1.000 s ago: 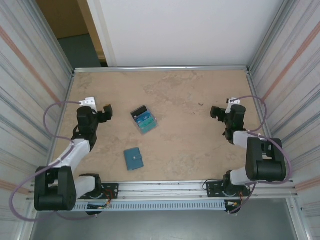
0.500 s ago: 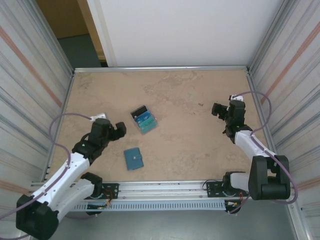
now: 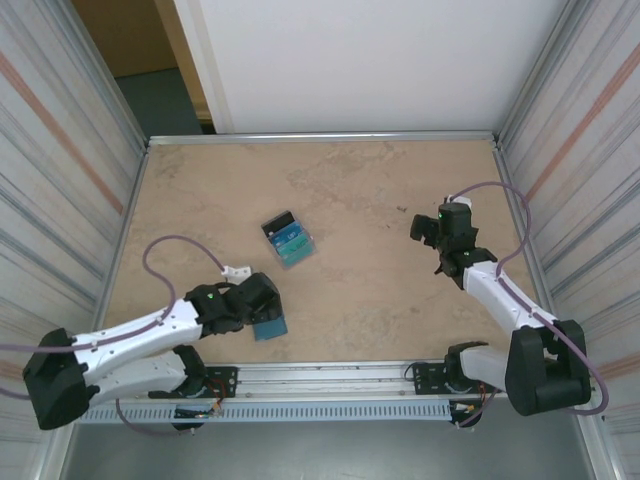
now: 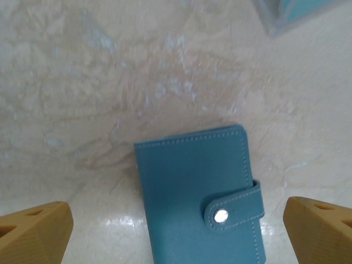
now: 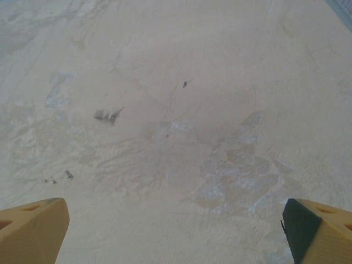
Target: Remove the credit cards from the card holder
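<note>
The card holder [image 4: 192, 187] is a teal-blue wallet lying flat near the front of the table, closed, with its strap snapped shut. In the top view its front part [image 3: 273, 327] shows from under my left gripper [image 3: 262, 305]. That gripper [image 4: 177, 236] hovers open over the holder, one yellow fingertip [image 4: 33, 231] off each side, touching nothing. The credit cards are hidden, since the holder is closed. My right gripper [image 3: 424, 228] is open over bare table at the right [image 5: 176, 231], with nothing between its fingers.
A fan of coloured cards, black, blue and teal [image 3: 288, 240], lies mid-table behind the holder; its corner shows in the left wrist view [image 4: 300, 11]. Metal walls close in the left and right sides, and a rail [image 3: 330, 372] runs along the front edge.
My left arm has swung forward and to the right, from the left side of the table to over the card holder. The right gripper has shifted slightly left. Both stayed open.
</note>
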`<control>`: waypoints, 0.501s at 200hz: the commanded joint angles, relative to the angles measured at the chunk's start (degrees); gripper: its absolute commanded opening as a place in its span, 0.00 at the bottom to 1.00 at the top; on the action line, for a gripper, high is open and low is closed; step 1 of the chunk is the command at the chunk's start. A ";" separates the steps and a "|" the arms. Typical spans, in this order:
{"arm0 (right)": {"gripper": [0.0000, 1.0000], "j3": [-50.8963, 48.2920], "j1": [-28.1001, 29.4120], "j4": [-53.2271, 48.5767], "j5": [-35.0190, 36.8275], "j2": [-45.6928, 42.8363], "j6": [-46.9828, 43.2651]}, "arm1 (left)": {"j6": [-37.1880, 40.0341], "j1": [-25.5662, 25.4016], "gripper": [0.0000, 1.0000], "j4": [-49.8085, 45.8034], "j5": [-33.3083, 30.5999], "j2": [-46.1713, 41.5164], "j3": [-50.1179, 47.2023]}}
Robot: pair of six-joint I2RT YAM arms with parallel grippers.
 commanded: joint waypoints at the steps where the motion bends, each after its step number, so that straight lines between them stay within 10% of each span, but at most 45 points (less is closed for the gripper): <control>1: 0.99 0.55 0.87 -1.20 2.85 -1.71 2.65 | -4.42 -1.91 0.99 -2.76 -0.20 3.98 1.68; 100: 0.99 -1.73 1.60 -0.76 2.98 -1.78 4.46 | 0.98 -3.70 0.99 3.07 4.66 14.99 5.12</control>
